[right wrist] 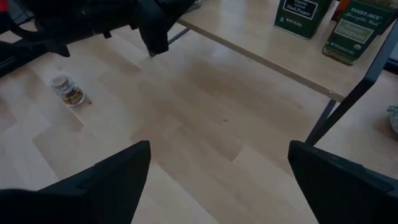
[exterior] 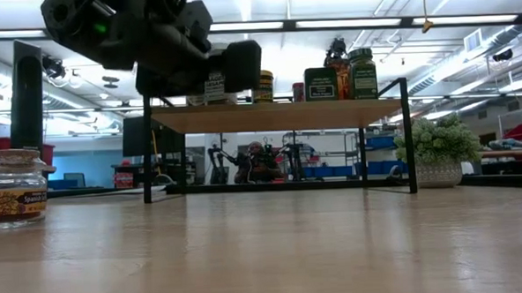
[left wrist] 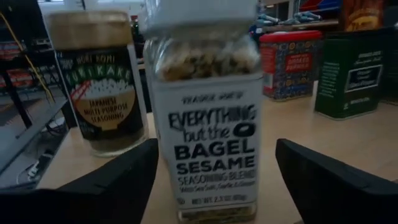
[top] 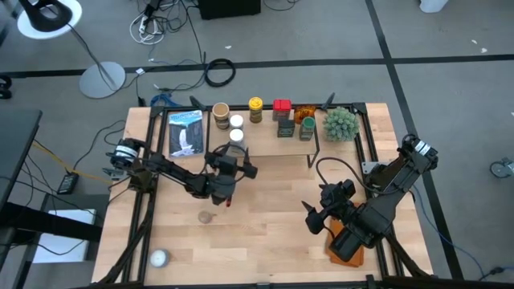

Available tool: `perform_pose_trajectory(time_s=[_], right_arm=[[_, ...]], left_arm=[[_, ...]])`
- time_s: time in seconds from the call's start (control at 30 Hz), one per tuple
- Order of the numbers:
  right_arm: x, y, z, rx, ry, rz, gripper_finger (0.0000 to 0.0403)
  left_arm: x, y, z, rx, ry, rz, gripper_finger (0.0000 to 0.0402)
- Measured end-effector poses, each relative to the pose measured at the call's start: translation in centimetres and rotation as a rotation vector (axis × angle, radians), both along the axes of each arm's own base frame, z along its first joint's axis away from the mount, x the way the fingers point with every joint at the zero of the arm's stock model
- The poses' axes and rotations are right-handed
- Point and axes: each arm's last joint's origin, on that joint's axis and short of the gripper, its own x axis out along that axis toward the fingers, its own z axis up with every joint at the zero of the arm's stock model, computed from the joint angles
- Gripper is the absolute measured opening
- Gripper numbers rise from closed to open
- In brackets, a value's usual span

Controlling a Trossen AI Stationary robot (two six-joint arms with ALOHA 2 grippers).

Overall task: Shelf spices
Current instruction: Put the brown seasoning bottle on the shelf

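Looking down the left wrist view, I've got the bagel seasoning jar [left wrist: 208, 118] standing upright on the shelf [top: 265, 148] between the left gripper [left wrist: 214, 180] fingers, which are spread wide on either side with a clear gap to the glass, so nothing is gripped. A furikake jar [left wrist: 96, 81] stands just beside it, and a red tin [left wrist: 289, 62] and a dark green tin [left wrist: 348, 71] are farther along the board. From above, the rest of the spices line the back of the shelf next to the green plant [top: 340, 122]. Two small jars are left down on the desk [top: 273, 241], and the one nearer the left arm is my guess for the next pick. It looks like glass with a short round body, so rigid, a bit slick and light; I'd pinch it across the middle of the body below the lid, not on the lid itself. The right gripper [right wrist: 217, 180] hovers over bare desk with its fingers wide apart, holding nothing.
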Motion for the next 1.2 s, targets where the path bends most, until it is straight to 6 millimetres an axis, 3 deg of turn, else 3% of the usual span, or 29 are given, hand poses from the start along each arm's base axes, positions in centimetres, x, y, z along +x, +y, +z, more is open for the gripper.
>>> perform_pose_trajectory(time_s=[0.3, 0.8, 1.2], right_arm=[[-0.1, 0.2, 0.0, 0.003, -0.003, 0.007, 0.0378], [-0.1, 0.2, 0.0, 0.008, -0.008, 0.007, 0.0376], [-0.4, 0.6, 0.0, 0.013, -0.013, 0.025, 0.0378]], left_arm=[[-0.2, -1.4, 2.1, 0.046, 0.044, -0.023, 0.0333], [-2.4, -3.7, 6.2, 0.067, 0.083, -0.048, 0.0333], [-5.5, -7.8, 9.7, 0.115, 0.217, -0.187, 0.0333]])
